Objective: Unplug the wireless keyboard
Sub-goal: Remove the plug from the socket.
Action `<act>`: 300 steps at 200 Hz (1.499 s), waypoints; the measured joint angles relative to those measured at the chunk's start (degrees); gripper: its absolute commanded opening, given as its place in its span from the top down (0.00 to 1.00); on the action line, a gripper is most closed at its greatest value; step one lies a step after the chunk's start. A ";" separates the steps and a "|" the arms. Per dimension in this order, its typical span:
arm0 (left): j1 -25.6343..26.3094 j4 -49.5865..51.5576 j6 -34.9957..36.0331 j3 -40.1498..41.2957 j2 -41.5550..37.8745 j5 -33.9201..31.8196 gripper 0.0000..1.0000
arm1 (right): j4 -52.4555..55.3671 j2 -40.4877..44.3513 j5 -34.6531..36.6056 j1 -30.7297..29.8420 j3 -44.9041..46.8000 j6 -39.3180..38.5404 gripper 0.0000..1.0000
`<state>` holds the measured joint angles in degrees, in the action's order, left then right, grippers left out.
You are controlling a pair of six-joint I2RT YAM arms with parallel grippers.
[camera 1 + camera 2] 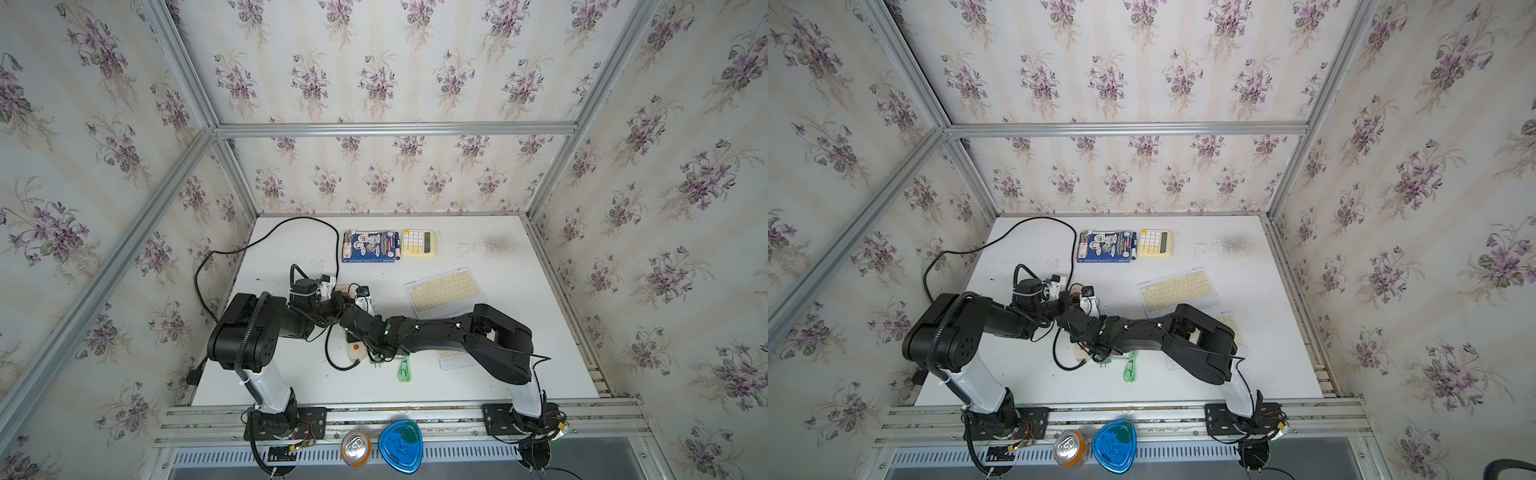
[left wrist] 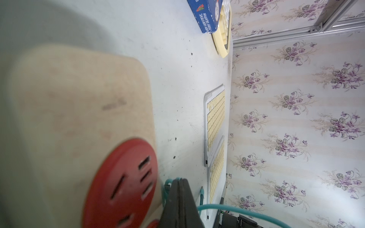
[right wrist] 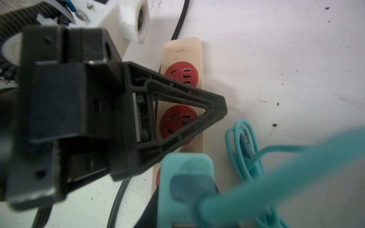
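Pinching the teal charger plug [image 3: 185, 169] in the right gripper [image 3: 184, 199] over the beige power strip's [image 3: 181, 51] middle; holding the left gripper [image 3: 222, 107], jaws pressed together, over the middle red socket [image 3: 173, 122]; leaving the wireless keyboard [image 1: 444, 291] lying well apart on the white table [image 1: 540, 257].

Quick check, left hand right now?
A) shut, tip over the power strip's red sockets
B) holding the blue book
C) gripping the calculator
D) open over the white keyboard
A: the left hand is shut, its closed tip over the beige power strip by the middle red socket.
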<state>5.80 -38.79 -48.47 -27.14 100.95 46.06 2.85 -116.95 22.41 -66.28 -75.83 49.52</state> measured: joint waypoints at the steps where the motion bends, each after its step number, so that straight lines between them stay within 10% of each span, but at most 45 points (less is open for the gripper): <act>1: 0.00 0.00 -0.02 0.02 0.04 0.02 0.96 | 0.15 -0.04 0.02 0.00 -0.11 0.00 1.00; 118: -1.05 -3.17 -0.72 0.90 1.95 2.19 0.98 | 4.74 0.57 3.37 -2.14 -1.01 -2.67 1.00; 176: -1.75 -6.95 -2.01 0.98 3.69 2.03 0.99 | 13.75 -3.72 15.98 -5.29 -12.98 -4.63 1.00; 300: -1.57 -2.43 0.00 1.33 -0.35 -0.74 0.99 | 5.40 12.50 17.09 -3.48 5.16 -4.50 1.00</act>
<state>4.23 -41.21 -48.47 -25.80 100.60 45.32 8.25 -104.44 39.51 -69.76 -70.67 45.01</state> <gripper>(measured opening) 0.051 0.308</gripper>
